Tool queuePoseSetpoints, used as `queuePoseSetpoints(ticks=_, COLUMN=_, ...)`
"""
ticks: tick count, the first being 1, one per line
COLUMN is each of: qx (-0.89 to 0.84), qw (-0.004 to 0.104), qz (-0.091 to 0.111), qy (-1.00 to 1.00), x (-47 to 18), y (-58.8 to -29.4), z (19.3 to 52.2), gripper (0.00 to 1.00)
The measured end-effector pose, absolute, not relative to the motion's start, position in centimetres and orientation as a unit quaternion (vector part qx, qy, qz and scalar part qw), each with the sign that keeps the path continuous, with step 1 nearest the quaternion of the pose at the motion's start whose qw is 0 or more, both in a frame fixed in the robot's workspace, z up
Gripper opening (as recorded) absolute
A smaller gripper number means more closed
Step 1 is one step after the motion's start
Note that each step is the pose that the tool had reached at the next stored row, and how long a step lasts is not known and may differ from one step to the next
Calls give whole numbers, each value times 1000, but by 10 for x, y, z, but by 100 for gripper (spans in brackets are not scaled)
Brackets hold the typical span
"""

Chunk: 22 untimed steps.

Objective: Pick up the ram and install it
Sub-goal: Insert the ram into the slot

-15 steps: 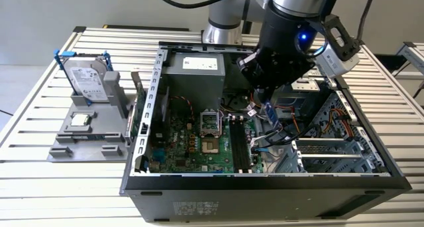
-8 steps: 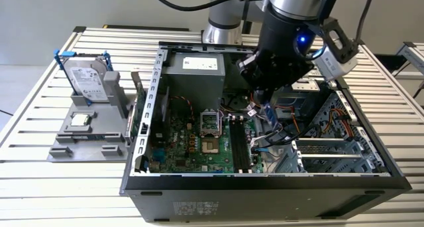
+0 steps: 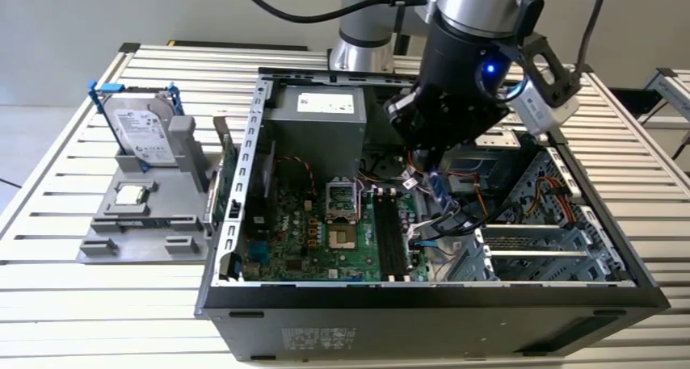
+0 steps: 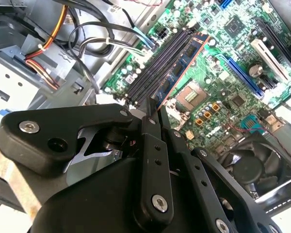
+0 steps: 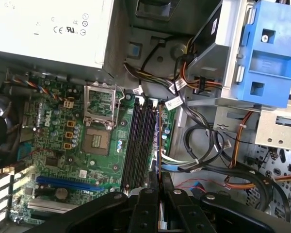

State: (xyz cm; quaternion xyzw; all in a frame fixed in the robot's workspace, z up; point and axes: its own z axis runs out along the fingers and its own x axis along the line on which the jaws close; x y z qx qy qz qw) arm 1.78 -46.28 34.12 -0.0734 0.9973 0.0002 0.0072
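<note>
Your hand (image 4: 155, 109) is hanging inside the open computer case (image 3: 431, 300), fingers closed on the ram (image 4: 182, 68), which is standing on edge between them and reaching out ahead of the fingertips toward the motherboard (image 5: 63, 145). In the second wrist view the blue-green stick is lying along the row of black memory slots (image 4: 157, 65), on the side nearest the empty processor socket (image 4: 190, 95); whether it is touching a slot cannot be told. In the first wrist view the same slots (image 5: 138, 141) are running straight out ahead of the hand, with the socket (image 5: 97, 141) just beside them.

Room is tight for you here. A tangle of black, orange and blue cables (image 5: 208, 150) is looping close on one flank of the hand, backed by the metal drive cage with its blue bracket (image 5: 266, 53). The grey power supply (image 5: 48, 29) is closing off the space beyond the processor socket. In the exterior view the case walls are ringing the arm, and the slatted tabletop (image 3: 97, 304) is carrying a grey holder (image 3: 140, 224) with a hard drive (image 3: 145, 131) well apart from the hand.
</note>
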Motion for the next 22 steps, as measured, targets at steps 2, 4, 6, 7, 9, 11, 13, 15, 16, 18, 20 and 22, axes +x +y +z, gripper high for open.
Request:
queuePoseSetpoints(ticks=2, qx=-73, qw=7, qz=0, qy=997, x=18, y=-463, z=340, gripper=0)
queuePoseSetpoints(ticks=4, qx=-73, qw=7, qz=0, qy=997, x=18, y=-463, z=339, gripper=0)
queuePoseSetpoints(ticks=6, qx=-73, qw=7, qz=-1, qy=997, x=18, y=-463, z=338, gripper=0)
queuePoseSetpoints(ticks=7, qx=-73, qw=7, qz=-1, qy=997, x=18, y=-463, z=337, gripper=0)
queuePoseSetpoints(ticks=9, qx=-73, qw=7, qz=-1, qy=997, x=18, y=-463, z=336, gripper=0)
queuePoseSetpoints(ticks=11, qx=-73, qw=7, qz=-2, qy=997, x=18, y=-463, z=335, gripper=0)
queuePoseSetpoints(ticks=13, qx=-73, qw=7, qz=-2, qy=997, x=18, y=-463, z=334, gripper=0)
queuePoseSetpoints(ticks=15, qx=-73, qw=7, qz=-2, qy=997, x=18, y=-463, z=333, gripper=0)
queuePoseSetpoints(ticks=16, qx=-73, qw=7, qz=-2, qy=997, x=18, y=-463, z=333, gripper=0)
queuePoseSetpoints(ticks=18, qx=-73, qw=7, qz=-3, qy=997, x=18, y=-463, z=332, gripper=0)
queuePoseSetpoints(ticks=20, qx=-73, qw=7, qz=-3, qy=997, x=18, y=-463, z=331, gripper=0)
queuePoseSetpoints(ticks=22, qx=-73, qw=7, qz=-3, qy=997, x=18, y=-463, z=330, gripper=0)
